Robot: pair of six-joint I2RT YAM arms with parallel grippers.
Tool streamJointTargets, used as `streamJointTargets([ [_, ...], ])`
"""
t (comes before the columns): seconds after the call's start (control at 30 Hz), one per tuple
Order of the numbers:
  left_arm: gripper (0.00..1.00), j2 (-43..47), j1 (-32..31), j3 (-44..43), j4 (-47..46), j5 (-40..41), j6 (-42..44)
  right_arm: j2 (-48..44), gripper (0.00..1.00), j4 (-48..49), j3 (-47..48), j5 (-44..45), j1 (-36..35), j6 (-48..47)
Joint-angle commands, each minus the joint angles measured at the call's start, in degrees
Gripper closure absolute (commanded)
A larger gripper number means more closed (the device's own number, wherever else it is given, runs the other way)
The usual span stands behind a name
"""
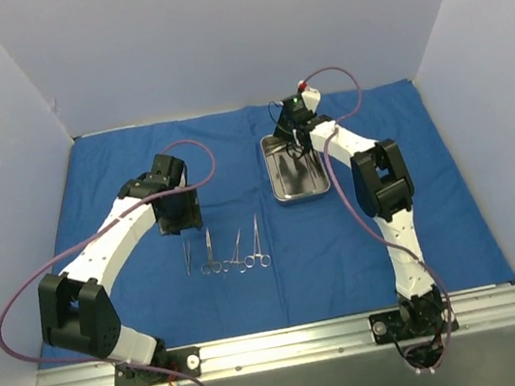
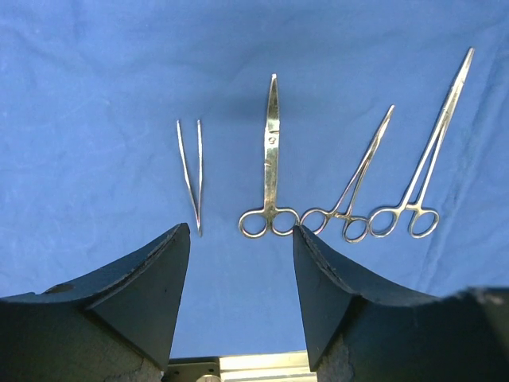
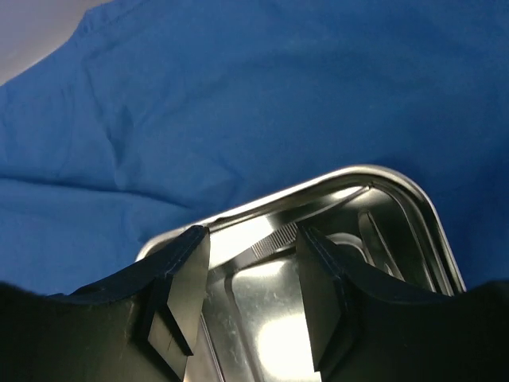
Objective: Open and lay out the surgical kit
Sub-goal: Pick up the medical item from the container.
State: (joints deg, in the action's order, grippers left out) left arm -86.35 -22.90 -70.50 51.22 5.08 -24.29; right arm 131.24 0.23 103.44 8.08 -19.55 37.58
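Note:
The royal-blue cloth wrap (image 1: 436,204) lies spread flat over the table. The steel tray (image 1: 285,193) stands on it at centre back. On the cloth lie tweezers (image 1: 187,258), scissors (image 1: 209,252) and two forceps (image 1: 238,254), side by side; the left wrist view shows the tweezers (image 2: 191,171), scissors (image 2: 270,159) and forceps (image 2: 425,155). My left gripper (image 1: 181,227) hangs open and empty just behind this row. My right gripper (image 1: 295,148) is open inside the tray's far end (image 3: 342,177), above the ridged middle of an instrument lying in the tray.
White walls close in the table on three sides. A metal rail (image 1: 282,346) runs along the near edge in front of the cloth. Bare blue cloth lies left, right and in front of the tray.

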Motion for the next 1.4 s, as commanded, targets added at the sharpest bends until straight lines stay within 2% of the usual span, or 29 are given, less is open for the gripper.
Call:
streamJointTargets([
  [0.0, 0.37, 1.27, -0.05, -0.69, -2.96, -1.39, 1.97, 2.17, 0.53, 3.82, 3.52, 3.61, -0.05, 3.02],
  [0.2, 0.37, 1.44, -0.04, -1.04, -2.79, -2.01, 2.85, 5.52, 0.58, 0.74, 8.36, 5.11, -1.01, 5.57],
  [0.3, 0.37, 1.71, 0.04, -0.78, -2.79, -1.83, 3.29, 1.66, 0.59, 5.04, 2.83, 5.81, -1.37, 6.27],
  [0.5, 0.37, 1.97, 0.31, -0.6, -2.97, -2.27, 3.29, -3.18, 0.59, 7.59, -3.59, 5.29, -1.45, 5.31],
  [0.73, 0.37, 2.06, 0.75, 0.01, -3.85, -2.71, 3.55, -8.28, 0.53, 7.42, -7.37, 4.67, -1.19, 2.41],
  [0.9, 0.37, 1.27, 1.36, 0.45, -4.73, -3.94, 3.55, -7.58, 0.54, 5.48, -7.55, 4.14, -0.58, 3.46],
  [1.1, 0.37, 1.0, 1.98, 0.19, -5.25, -4.29, 4.25, -4.07, 0.66, 4.43, -4.92, 4.23, -0.58, 4.25],
  [1.37, 0.37, 0.92, 3.56, 0.36, -5.52, -5.08, 5.05, -0.29, 0.64, 2.94, -1.23, 4.23, -0.84, 4.43],
])
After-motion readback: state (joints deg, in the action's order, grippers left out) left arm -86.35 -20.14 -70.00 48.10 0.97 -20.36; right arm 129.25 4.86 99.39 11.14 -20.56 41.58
